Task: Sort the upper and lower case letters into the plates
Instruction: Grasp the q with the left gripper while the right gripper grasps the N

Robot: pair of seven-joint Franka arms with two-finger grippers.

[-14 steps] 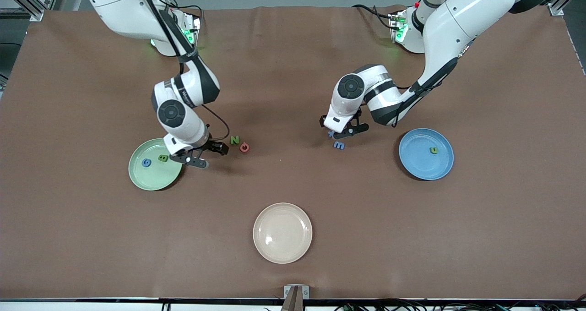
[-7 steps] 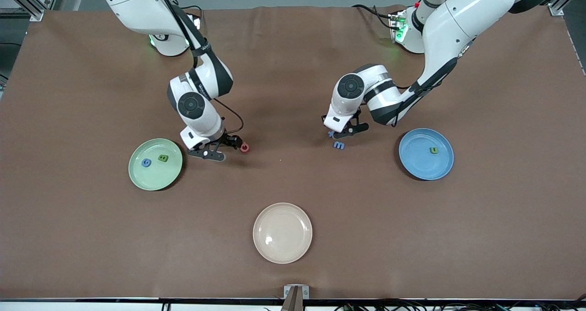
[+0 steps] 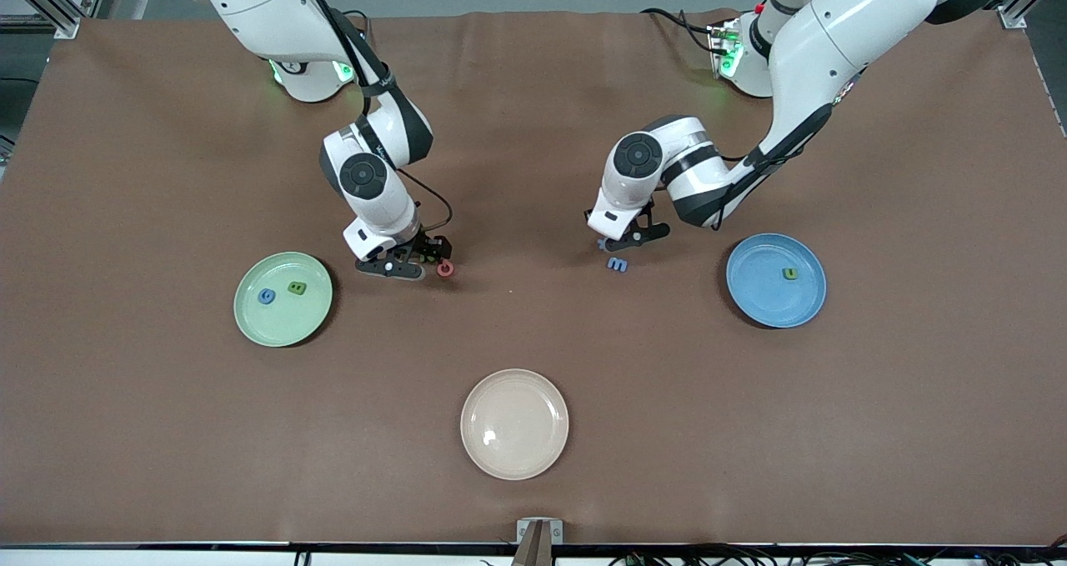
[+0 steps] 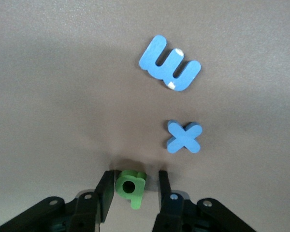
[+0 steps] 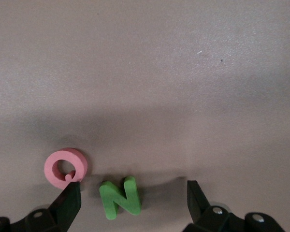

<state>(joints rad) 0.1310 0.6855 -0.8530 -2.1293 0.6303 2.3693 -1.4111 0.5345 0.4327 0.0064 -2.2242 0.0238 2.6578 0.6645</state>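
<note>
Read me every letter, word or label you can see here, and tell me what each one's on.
"m": blue letter piece.
"x": blue piece beside it.
"N": green piece.
"Q": pink piece beside the N.
Small green piece near the x: maybe "q", unsure.
Two letters on the mint plate, one on the blue plate: too small to read.

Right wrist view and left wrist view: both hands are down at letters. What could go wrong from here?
1. The right hand stands open around the green N, and one finger is right next to the pink Q. Closing may nudge or catch the Q.
2. The left hand straddles the small green letter, which sits off-centre against one finger. It may twist or slip in the grasp.
</note>
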